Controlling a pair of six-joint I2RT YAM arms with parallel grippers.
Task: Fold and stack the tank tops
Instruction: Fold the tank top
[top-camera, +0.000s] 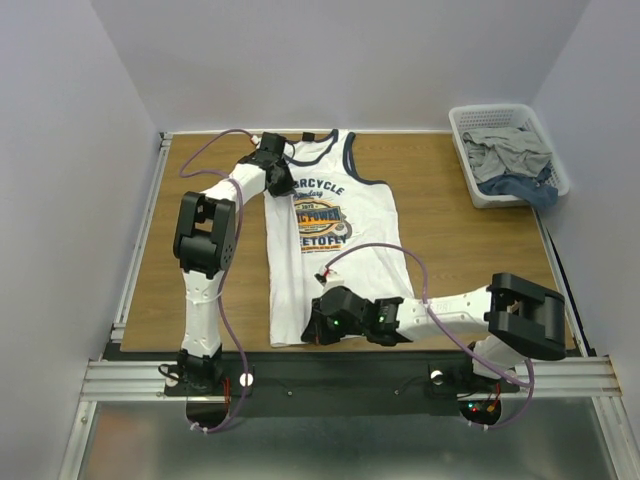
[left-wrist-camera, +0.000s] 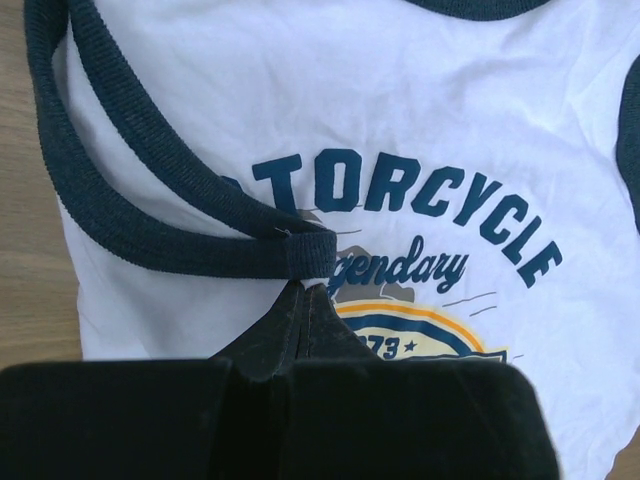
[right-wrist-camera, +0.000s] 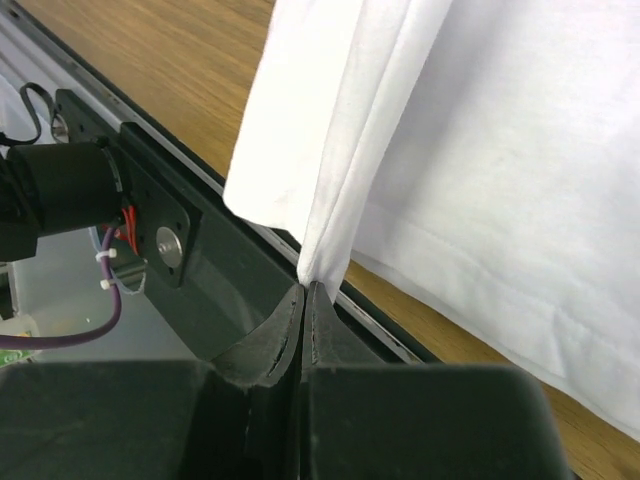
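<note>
From above, I see the tank top (top-camera: 335, 235) lying print-up on the table (top-camera: 440, 200). My left hand (top-camera: 272, 155) is at its underarm and my right hand (top-camera: 325, 328) is at the near hem corner.

On the left wrist camera, the fingers are closed on the navy armhole trim.

On the right wrist camera, the fingers pinch the white hem (right-wrist-camera: 330, 240), lifted beside the table edge.

I judge both ends must travel across together, at equal height, so the fold line comes straight.
</note>
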